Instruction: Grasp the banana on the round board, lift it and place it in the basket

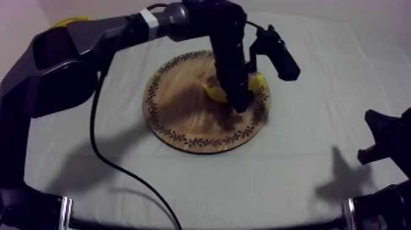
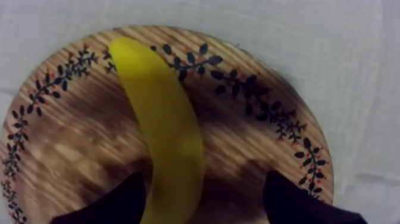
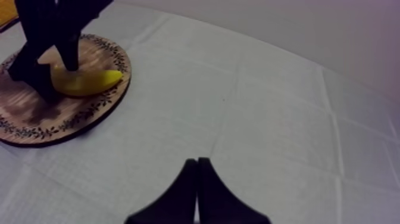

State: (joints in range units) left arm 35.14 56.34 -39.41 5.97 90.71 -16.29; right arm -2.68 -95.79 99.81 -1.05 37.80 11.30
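Observation:
The banana (image 2: 163, 125) lies on the round wooden board (image 2: 250, 149) with the patterned rim. My left gripper (image 2: 202, 205) is down over it, open, one black finger on each side of the banana and a gap at both. From above, the left arm reaches across to the board (image 1: 183, 116), and the left gripper (image 1: 238, 101) hides the middle of the banana (image 1: 214, 92). In the right wrist view the banana (image 3: 89, 82) lies on the board (image 3: 89, 116) between the left arm's fingers (image 3: 36, 74). My right gripper (image 3: 197, 190) is shut on nothing over bare cloth.
The yellow basket (image 1: 70, 22) sits at the far left of the table, mostly hidden behind the left arm. The right gripper (image 1: 382, 137) rests low at the right edge. Bare cloth surrounds the board on all sides.

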